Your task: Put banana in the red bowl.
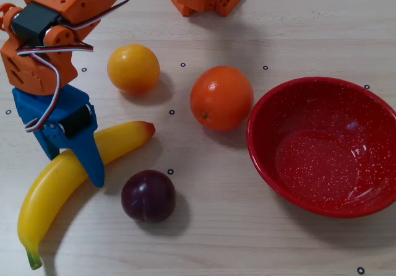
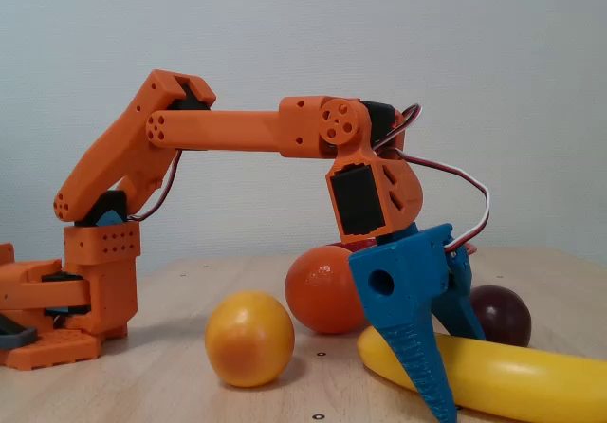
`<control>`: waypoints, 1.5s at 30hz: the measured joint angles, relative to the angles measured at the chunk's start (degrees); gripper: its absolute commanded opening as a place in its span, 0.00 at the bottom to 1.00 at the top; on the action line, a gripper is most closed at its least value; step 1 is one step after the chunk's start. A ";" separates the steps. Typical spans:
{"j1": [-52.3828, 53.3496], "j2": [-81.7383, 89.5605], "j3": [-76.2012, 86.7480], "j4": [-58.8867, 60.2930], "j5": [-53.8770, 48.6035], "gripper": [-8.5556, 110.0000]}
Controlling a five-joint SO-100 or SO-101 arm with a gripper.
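Straddling the banana [image 1: 65, 174], the blue tool [image 1: 71, 164] points down at the counter [image 1: 247, 239] with its two fingers apart, one on each side of the fruit's middle part; nothing is clamped yet. In the fixed view the same tool [image 2: 446, 371] has its near finger across the front of the banana [image 2: 512, 376], and its tip seems almost at the wood.

The banana lies flat, its reddish tip toward the orange [image 1: 221, 98] and its green stem far from it. The red bowl [image 1: 263, 158] stands empty beyond the orange, well apart from the banana.

Several things could go wrong, in my judgement. The banana is glossy and curved, so when the fingers close it may slip out or roll. The grip is near the middle but perhaps not on the balance point, so the long fruit could tilt or swing when lifted. The dark plum [image 1: 148, 196] sits just beside the banana, between it and the bowl, and the yellow-orange fruit [image 1: 133, 69] is near the tip, so a swinging end could knock them. A long fruit may also catch the bowl's rim.
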 measured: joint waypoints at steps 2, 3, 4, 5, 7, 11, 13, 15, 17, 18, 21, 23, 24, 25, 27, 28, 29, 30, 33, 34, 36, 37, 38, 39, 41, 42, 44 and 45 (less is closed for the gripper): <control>0.00 0.00 0.00 0.00 -0.18 0.31; 0.00 0.00 0.00 0.00 -0.18 0.30; 0.00 0.00 0.00 0.00 -0.53 0.29; -0.09 0.00 0.00 0.00 -0.62 0.26; -0.09 0.00 0.00 0.00 -0.97 0.21; -0.18 0.00 0.00 0.09 -2.55 0.12; -0.18 0.00 0.00 0.18 -2.72 0.07; -0.18 0.00 0.00 0.44 -3.43 0.07; -0.18 0.00 0.00 0.44 -3.52 0.07; -0.18 0.00 0.00 0.44 -3.52 0.07; -0.18 0.00 0.00 0.79 -3.60 0.07; -0.18 0.00 0.00 0.79 -3.34 0.07; -0.18 0.00 0.00 0.79 -2.90 0.07; -0.18 0.00 0.00 0.79 -1.93 0.07; -0.18 0.00 0.00 0.79 0.70 0.07; -0.18 0.00 0.00 0.79 2.11 0.07; -0.18 0.00 0.00 0.79 3.34 0.07; -0.18 0.00 0.00 0.79 4.48 0.07; -0.35 0.00 0.09 0.79 7.29 0.07; -0.44 0.18 0.26 0.79 8.17 0.07; -0.44 1.49 2.29 0.79 9.23 0.07; -0.62 2.02 2.72 0.97 9.58 0.07; -0.70 2.55 3.43 1.14 10.20 0.07; -0.79 2.90 3.87 1.41 10.46 0.07; -0.79 3.34 4.83 1.58 10.37 0.07; -0.79 3.87 5.01 1.58 10.37 0.07; -0.79 4.13 5.80 1.67 10.37 0.07; -0.79 4.92 6.42 1.67 10.37 0.07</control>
